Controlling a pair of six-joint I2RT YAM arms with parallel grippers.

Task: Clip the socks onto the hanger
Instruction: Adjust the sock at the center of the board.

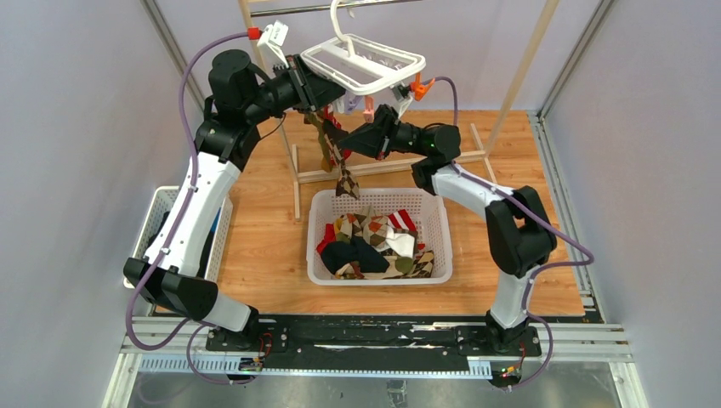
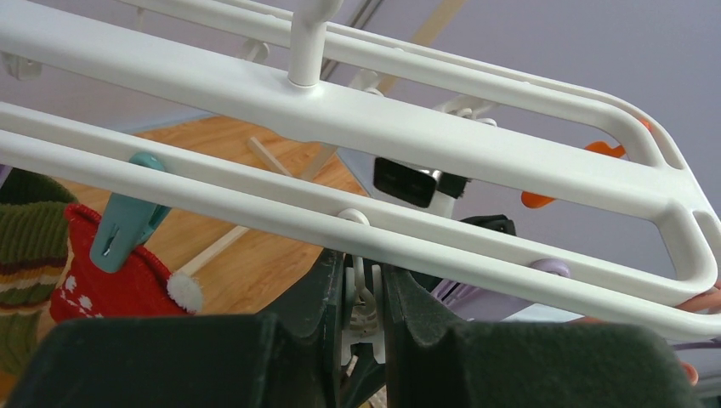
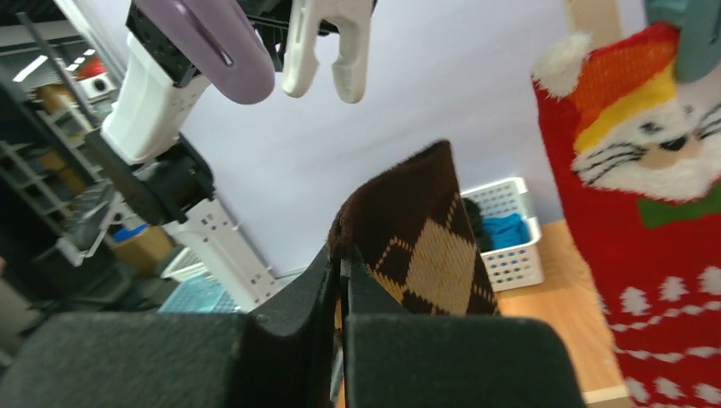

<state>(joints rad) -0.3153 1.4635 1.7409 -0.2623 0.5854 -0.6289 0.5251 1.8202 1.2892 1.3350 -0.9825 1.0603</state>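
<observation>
Two socks hang at the left end of the hanger (image 1: 367, 66). A teal clip (image 2: 127, 223) pinches the red sock (image 2: 102, 285), and the olive-striped sock (image 2: 24, 251) is just beside it. The hanger is hooked on the bar of the wooden rack (image 1: 525, 76), tilted, over the far side of the table (image 1: 263, 229).

Left gripper (image 2: 362, 293): jaws together on a white clip (image 2: 364, 316) dangling under the near rail.

Right gripper (image 3: 342, 268): jaws clamped on the edge of a brown-tan argyle sock (image 3: 425, 242). It is held up just below a lavender clip (image 3: 208, 42), and its loose end hangs toward the white basket (image 1: 321, 255).

The remaining socks (image 1: 374, 242) are piled in that basket, mid-table between the arms.
</observation>
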